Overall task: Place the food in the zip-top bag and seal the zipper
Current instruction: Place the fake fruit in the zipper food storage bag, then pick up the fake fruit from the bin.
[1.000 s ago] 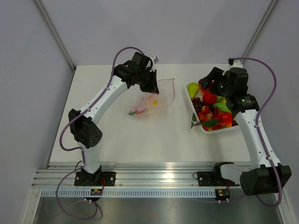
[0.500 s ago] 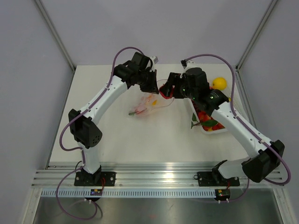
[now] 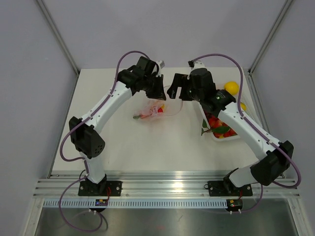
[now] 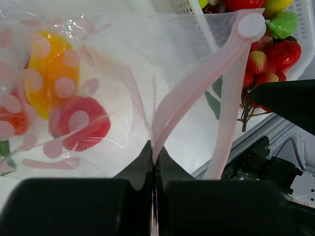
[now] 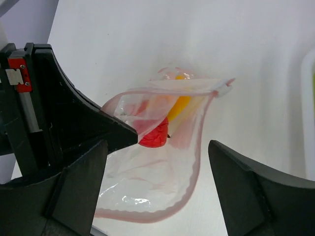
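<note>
The clear zip-top bag [image 3: 158,109] lies mid-table with its mouth held up and open. My left gripper [image 3: 160,92] is shut on the pink zipper strip [image 4: 197,86], pinching one lip at the fingertips [image 4: 155,153]. Inside the bag are an orange-yellow piece [image 4: 49,64] and red pieces [image 4: 81,123]. My right gripper [image 5: 156,147] is open and empty right over the bag mouth [image 3: 178,91]. A red food piece [image 5: 155,135] sits just inside the mouth, below its jaws. More food [image 3: 220,125] fills the white tray.
The white tray [image 3: 203,118] stands at the right, under my right arm. A yellow fruit [image 3: 231,87] sits at its far edge. My two grippers are close together over the bag. The table's far edge and walls lie behind.
My right arm swung left from the tray to the bag mouth carrying a red piece. Its jaws are now open and the red piece is in the bag. The left gripper kept holding the strip.
</note>
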`<state>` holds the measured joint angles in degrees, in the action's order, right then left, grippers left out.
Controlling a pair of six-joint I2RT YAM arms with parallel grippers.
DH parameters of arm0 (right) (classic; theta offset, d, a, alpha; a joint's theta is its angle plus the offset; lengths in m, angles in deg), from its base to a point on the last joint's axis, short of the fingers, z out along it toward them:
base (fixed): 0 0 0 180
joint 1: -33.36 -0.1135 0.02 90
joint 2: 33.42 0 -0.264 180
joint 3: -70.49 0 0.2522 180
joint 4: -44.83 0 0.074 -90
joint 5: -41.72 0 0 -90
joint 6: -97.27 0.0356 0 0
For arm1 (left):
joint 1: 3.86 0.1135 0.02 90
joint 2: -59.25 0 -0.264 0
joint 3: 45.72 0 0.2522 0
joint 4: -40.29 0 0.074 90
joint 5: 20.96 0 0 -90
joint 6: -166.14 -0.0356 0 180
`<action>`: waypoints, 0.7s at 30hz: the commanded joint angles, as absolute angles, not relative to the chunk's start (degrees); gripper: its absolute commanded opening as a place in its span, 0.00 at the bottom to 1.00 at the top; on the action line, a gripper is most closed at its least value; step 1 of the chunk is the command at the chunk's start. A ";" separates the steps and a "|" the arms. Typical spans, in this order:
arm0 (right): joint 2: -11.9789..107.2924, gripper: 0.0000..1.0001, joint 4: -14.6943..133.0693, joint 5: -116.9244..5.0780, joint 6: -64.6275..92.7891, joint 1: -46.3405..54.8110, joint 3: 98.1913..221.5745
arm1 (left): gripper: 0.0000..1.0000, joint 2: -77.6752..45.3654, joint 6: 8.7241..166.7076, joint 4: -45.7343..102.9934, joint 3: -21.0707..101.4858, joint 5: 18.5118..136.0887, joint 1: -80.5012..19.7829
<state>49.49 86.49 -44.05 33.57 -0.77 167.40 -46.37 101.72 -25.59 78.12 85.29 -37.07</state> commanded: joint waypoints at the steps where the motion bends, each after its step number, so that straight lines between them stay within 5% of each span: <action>1: 44.81 0.89 87.68 -36.10 31.18 -1.18 169.68 | 0.00 -43.93 102.06 -23.66 79.57 85.47 -36.56; 5: 42.60 0.77 90.93 -32.01 30.29 5.54 168.45 | 0.00 -42.97 102.33 -22.96 78.17 84.34 -35.94; 10: 44.18 0.75 88.92 -41.15 31.08 18.58 163.09 | 0.00 -41.65 102.68 -22.78 76.59 83.72 -35.68; 21: 60.70 0.95 82.41 -50.92 35.12 26.51 165.02 | 0.00 -40.94 103.47 -22.69 74.65 83.54 -35.68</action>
<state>59.11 86.51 -48.47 33.24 26.27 164.04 -43.90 103.12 -24.56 74.78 84.15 -35.93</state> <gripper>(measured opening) 0.938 0.004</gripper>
